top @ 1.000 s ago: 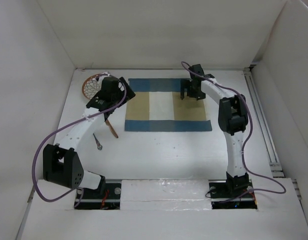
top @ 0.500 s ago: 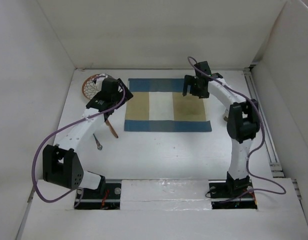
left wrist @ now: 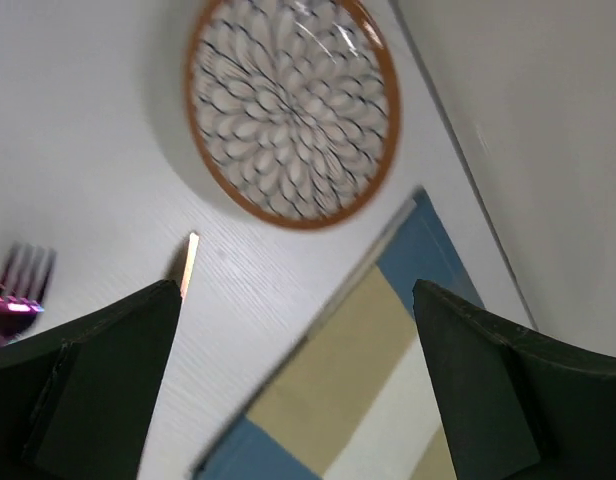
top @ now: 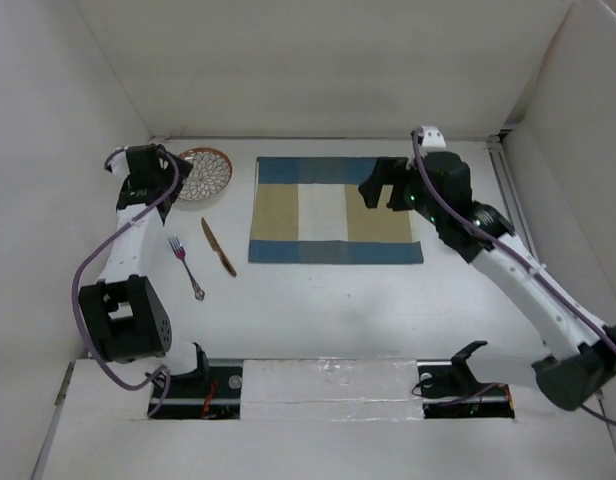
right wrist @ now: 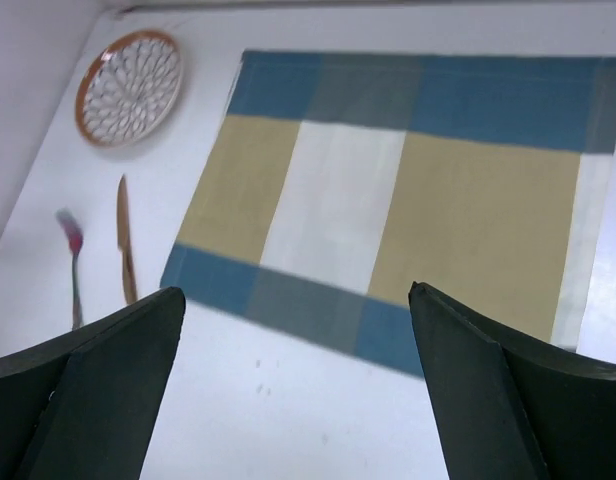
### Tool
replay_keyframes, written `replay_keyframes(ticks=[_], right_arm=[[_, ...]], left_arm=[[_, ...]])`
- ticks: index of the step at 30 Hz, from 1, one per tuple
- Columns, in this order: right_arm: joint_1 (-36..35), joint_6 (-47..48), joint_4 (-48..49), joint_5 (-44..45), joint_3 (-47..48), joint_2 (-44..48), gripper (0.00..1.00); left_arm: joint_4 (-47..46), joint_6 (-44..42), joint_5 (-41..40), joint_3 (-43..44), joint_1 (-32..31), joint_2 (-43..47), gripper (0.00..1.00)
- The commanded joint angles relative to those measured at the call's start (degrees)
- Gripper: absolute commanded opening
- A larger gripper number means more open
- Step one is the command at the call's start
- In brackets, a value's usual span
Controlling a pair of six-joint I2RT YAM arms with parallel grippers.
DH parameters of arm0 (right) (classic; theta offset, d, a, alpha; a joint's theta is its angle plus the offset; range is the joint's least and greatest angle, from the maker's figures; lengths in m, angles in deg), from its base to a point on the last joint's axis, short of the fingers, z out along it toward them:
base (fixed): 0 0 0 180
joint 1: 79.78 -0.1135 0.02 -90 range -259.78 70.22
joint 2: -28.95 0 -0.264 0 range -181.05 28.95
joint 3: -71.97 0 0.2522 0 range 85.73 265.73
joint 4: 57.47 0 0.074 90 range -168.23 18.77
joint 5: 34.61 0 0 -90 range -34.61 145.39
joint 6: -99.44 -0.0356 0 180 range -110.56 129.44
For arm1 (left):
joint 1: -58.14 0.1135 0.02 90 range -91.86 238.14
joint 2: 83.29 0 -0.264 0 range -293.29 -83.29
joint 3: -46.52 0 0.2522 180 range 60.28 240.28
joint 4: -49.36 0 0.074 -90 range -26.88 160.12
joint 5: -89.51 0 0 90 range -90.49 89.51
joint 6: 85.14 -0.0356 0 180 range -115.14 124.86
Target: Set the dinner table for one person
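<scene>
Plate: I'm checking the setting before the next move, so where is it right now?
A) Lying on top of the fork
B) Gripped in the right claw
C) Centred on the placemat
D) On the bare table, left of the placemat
D: the plate lies flat on the white table near the far-left corner, clear of the placemat's left edge.

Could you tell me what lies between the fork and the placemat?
The knife lies between the fork and the placemat, touching neither; the top external view shows it.
</scene>
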Motion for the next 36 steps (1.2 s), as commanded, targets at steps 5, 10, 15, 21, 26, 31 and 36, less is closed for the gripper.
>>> replay_keyframes(ticks=[5, 10, 15, 21, 26, 31, 36], right_arm=[[-4.9, -1.7, 6.6, -5.7, -15.5, 17.9, 1.00], [-4.9, -2.8, 7.1, -12.5, -21.6, 25.5, 1.00], [-5.4, -3.5, 5.3, -15.2, -22.3, 31.7, 1.00], [-5.4, -2.8, 2.9, -15.8, -23.5, 36.9, 1.00], [-5.4, -2.8, 0.8, -15.2, -23.5, 39.0, 1.00], [-5.4, -2.8, -0.3, -14.7, -22.1, 39.6, 1.00], [-5.4, -2.8, -1.4, -14.7, -20.9, 39.6, 1.00]], left_arm=[[-2.7, 0.0, 7.7, 5.7, 8.4, -11.6, 1.00], [0.0, -0.5, 5.0, 12.5, 8.4, -21.6, 1.00], [0.0, -1.3, 3.8, 16.8, 8.4, -30.1, 0.97], [-2.1, -2.5, 4.2, 18.7, 8.9, -38.0, 0.72], [-0.9, -2.0, 4.2, 20.5, 8.9, -40.9, 0.19], [1.0, -2.0, 6.3, 24.7, 10.1, -43.8, 0.00], [-2.6, -2.0, 15.5, 25.4, 12.0, -43.0, 0.00]])
